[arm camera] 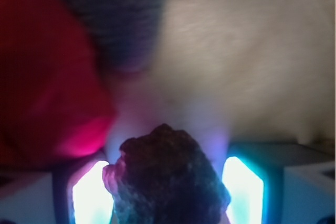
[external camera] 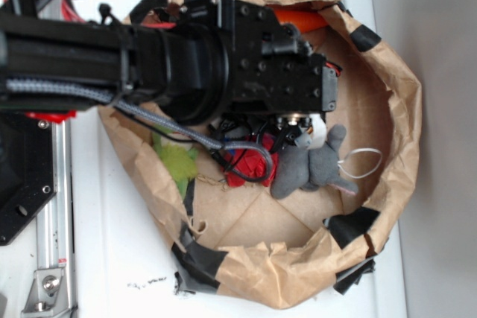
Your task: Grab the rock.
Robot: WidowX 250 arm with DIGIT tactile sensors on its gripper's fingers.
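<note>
— Between the two glowing pads (arm camera: 242, 190) in the wrist view sits the rock (arm camera: 168, 179), dark and jagged, filling the frame at six o'clock. The gripper (arm camera: 167, 192) stands narrow around it, the left pad apparently touching; the gap on the right I cannot judge.

— So is it gripped?

— Probably, but I cannot tell how firmly. Its surface is rough and irregular, so the pads may bear on a few points only, and it could twist or pop out on the lift.

— What else is close?

— A red ball (arm camera: 47, 77) crowds in at nine o'clock and the grey plush mouse (arm camera: 121, 19) at eleven. In the exterior view the arm covers the rock entirely; the mouse (external camera: 309, 169) lies at four o'clock from the wrist, inside the paper-lined basket (external camera: 395, 94).

— The risk, then?

— A jaw catching the ball or plush fabric could drag them along, or a slack hold could drop the rock back on the paper.
</note>
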